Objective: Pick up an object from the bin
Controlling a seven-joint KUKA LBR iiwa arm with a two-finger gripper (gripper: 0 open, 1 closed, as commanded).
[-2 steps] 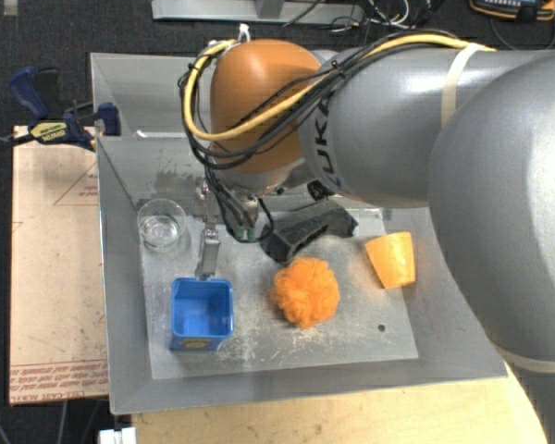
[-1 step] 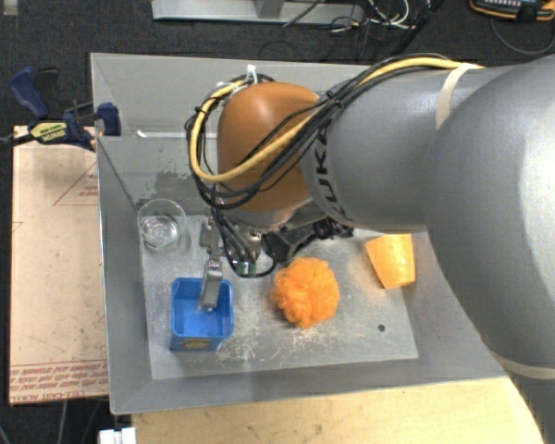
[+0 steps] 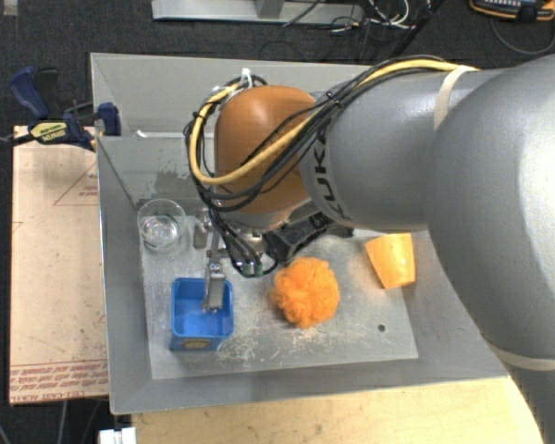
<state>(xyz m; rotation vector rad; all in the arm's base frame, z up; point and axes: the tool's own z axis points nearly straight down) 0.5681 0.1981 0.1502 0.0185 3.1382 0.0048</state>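
The gripper (image 3: 213, 294) dips into the small blue square plastic box (image 3: 187, 320) at the bin's near left. I cannot tell whether it is spread or pinching. The box sits on the floor, so the lift is not yet done.

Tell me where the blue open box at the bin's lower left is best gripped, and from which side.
Grip one thin upright wall of the blue box, coming straight down from above: it lies flat with its open top up, so the rim is free to pinch. The end effector hangs over its rim.
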